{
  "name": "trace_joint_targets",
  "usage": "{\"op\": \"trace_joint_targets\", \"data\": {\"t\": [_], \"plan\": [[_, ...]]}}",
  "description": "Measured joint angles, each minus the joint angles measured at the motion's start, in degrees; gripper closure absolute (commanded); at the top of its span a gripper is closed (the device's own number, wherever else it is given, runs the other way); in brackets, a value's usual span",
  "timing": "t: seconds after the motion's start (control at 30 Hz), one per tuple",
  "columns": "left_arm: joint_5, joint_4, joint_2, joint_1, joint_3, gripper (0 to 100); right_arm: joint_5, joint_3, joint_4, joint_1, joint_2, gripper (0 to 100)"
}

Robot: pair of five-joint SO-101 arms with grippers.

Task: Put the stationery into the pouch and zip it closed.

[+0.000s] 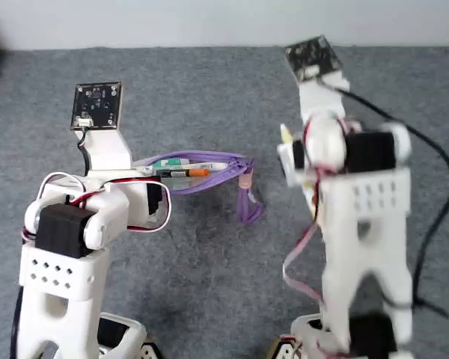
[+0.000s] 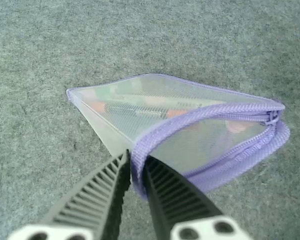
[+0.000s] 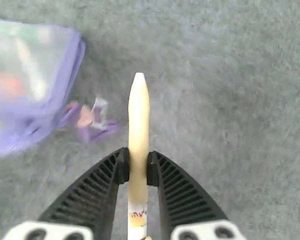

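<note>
A clear pouch (image 1: 202,173) with purple zipper trim is held above the grey carpet between the two arms, with pens showing inside it. My left gripper (image 2: 135,161) is shut on the purple zipper edge of the pouch (image 2: 185,120), whose mouth gapes open. My right gripper (image 3: 138,159) is shut on a cream pen (image 3: 138,112) and holds it above the carpet, its tip pointing away from the wrist. In the right wrist view the pouch (image 3: 32,95) lies off to the side of the pen, and its zipper pull (image 3: 92,117) is up off the carpet. From above, the cream pen (image 1: 286,134) sits at the right arm's gripper (image 1: 288,149).
Grey carpet (image 1: 209,90) covers the whole work surface. A purple strap (image 1: 248,206) trails from the pouch's right end toward the front. The two arm bases stand at the near edge.
</note>
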Motion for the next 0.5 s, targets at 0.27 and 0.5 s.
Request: {"op": "trace_joint_targets", "data": {"t": [0.27,0.5], "plan": [[0.0,0.0,0.0,0.0,0.0,99,-9.5,16.3,-4.0,-11.2,-21.9,99.1],[0.0,0.0,0.0,0.0,0.0,99,-16.9,36.4,-24.8,-23.2,-42.7,99.1]]}}
